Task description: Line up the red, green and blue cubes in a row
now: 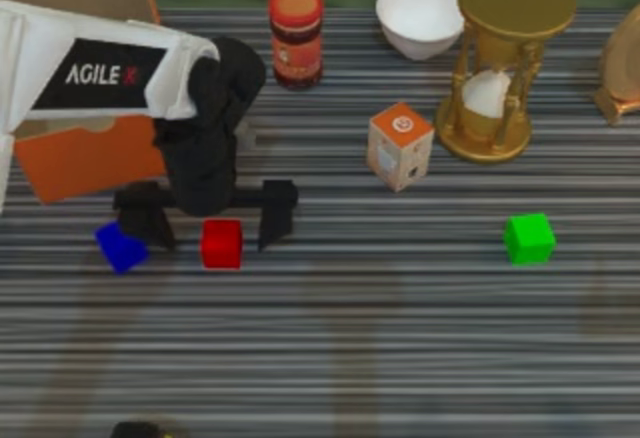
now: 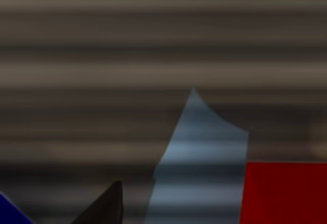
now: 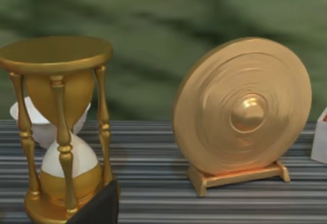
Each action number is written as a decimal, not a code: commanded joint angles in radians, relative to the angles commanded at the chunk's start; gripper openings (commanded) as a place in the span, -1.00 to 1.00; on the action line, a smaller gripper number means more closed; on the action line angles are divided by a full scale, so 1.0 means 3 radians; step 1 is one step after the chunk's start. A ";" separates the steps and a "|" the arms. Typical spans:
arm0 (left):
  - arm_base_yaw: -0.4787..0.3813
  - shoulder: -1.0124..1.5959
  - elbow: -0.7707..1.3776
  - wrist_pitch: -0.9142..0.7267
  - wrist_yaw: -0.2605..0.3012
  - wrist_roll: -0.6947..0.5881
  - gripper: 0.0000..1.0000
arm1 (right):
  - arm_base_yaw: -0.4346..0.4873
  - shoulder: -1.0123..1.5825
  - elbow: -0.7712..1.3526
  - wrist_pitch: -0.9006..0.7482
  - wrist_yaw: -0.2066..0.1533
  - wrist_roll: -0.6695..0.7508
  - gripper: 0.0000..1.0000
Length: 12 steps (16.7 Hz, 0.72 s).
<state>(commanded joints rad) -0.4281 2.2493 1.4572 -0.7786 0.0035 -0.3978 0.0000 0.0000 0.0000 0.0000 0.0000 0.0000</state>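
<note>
Left arm (image 1: 90, 73): white shell, black "AGILEX" band, black wrist, black two-finger end effector (image 1: 210, 220).

Red cube (image 1: 221, 243), green cube (image 1: 529, 238) and blue cube (image 1: 121, 247): plain, matt. Hourglass (image 1: 505, 58) frame and gong (image 3: 242, 113): polished gold metal. Bowl (image 1: 420, 16): smooth, glossy white. Tabletop (image 1: 400, 338): finely striped, matt. Left gripper (image 1: 212, 220): matt black.

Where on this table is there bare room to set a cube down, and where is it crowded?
Free: the whole near strip below the cubes, and the stretch between the red cube and green cube. Crowded: the far edge with jar, bowl, hourglass and beige box, and the left, where the left tool stands open over the red cube beside the blue cube.
</note>
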 joint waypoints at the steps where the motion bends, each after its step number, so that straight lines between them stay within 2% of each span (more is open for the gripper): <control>1: 0.0000 0.0000 0.0000 0.0000 0.0000 0.0000 0.55 | 0.0000 0.0000 0.0000 0.0000 0.0000 0.0000 1.00; 11: 0.0000 0.0000 0.0000 0.0000 0.0000 0.0000 -0.96 | 0.0000 0.0000 0.0000 0.0000 0.0000 0.0000 1.00; 12: 0.0000 0.0000 0.0000 0.0000 0.0000 0.0000 -1.00 | 0.0000 0.0000 0.0000 0.0000 0.0000 0.0000 1.00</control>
<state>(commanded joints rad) -0.4281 2.2493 1.4572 -0.7786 0.0035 -0.3978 0.0000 0.0000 0.0000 0.0000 0.0000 0.0000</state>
